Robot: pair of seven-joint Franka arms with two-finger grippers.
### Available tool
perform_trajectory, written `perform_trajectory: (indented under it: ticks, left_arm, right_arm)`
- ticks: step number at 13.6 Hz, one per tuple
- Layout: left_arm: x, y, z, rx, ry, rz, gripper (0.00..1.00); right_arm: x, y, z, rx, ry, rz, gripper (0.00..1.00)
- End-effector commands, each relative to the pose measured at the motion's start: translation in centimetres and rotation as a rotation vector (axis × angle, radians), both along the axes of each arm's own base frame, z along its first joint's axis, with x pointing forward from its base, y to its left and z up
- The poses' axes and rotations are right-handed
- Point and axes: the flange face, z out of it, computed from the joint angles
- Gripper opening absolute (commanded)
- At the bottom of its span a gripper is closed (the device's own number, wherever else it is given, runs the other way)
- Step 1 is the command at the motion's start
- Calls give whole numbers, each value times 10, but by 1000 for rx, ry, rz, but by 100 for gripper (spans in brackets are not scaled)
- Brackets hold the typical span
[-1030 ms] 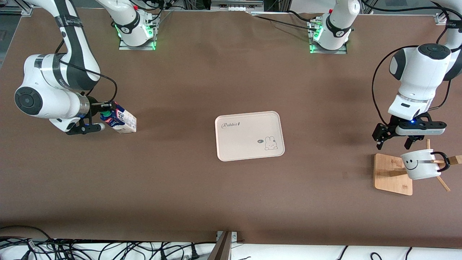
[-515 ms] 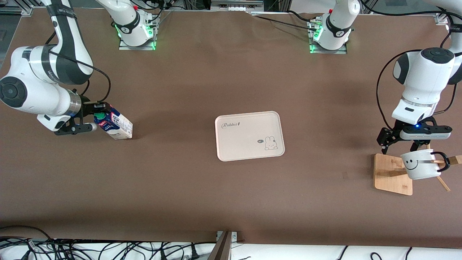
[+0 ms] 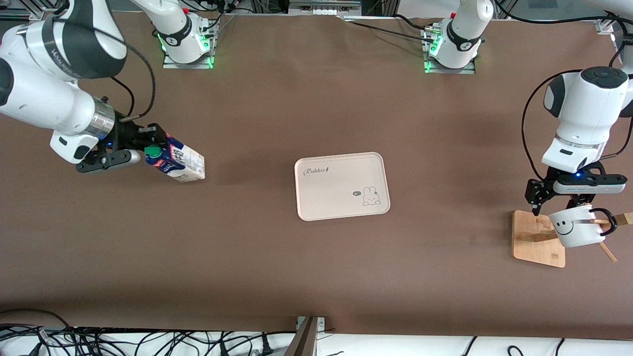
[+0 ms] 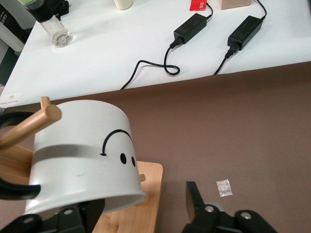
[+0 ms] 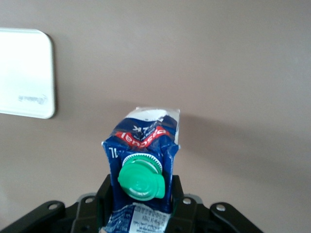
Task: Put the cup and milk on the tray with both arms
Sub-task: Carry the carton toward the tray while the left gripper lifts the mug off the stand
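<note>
The milk (image 3: 179,163), a blue-and-white carton with a green cap (image 5: 141,180), is tilted in my right gripper (image 3: 146,148), which is shut on its top well above the table at the right arm's end. The right wrist view shows the carton (image 5: 144,141) between the jaws. The cream tray (image 3: 336,198) lies mid-table. The white smiley cup (image 3: 573,228) hangs on a wooden stand at the left arm's end. My left gripper (image 3: 559,206) is open, its jaws on either side of the cup's rim (image 4: 82,150). One finger (image 4: 197,200) is apart from the cup; the other is mostly hidden.
The wooden stand's base (image 3: 531,237) and its pegs (image 4: 34,125) hold the cup, with a peg through the black handle (image 3: 609,222). A corner of the tray (image 5: 24,73) shows in the right wrist view. Cables run along the table's front edge.
My right gripper has risen with the milk and carried it a little toward the tray. My left gripper has moved a little sideways to the cup's rim.
</note>
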Motion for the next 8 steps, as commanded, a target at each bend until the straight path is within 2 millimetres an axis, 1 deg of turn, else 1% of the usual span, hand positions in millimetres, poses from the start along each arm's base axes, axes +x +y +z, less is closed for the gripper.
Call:
perform_trajectory:
  ticks: [1, 2, 3, 4, 5, 6, 7, 8]
  left_arm:
    - [5, 2, 5, 26, -14, -20, 41]
    - [5, 2, 6, 27, -16, -21, 41]
    - [5, 2, 8, 27, -19, -21, 41]
    - [5, 2, 9, 28, -20, -21, 42]
    - [5, 2, 9, 28, -20, -21, 43]
    - [5, 2, 9, 28, -20, -21, 45]
    - [5, 2, 9, 28, -20, -21, 45]
    - [5, 2, 9, 29, -20, -22, 45]
  right_arm:
    - [9, 56, 37, 7, 14, -32, 49]
    - [11, 79, 47, 1, 18, -37, 49]
    - [14, 100, 49, -8, 11, -35, 49]
    - [13, 122, 46, -12, 13, -24, 49]
    - [15, 142, 34, -19, 24, -9, 49]
    - [18, 168, 22, -25, 29, 18, 49]
    - [22, 192, 17, -31, 17, 23, 49]
    - [23, 216, 14, -45, -3, 14, 49]
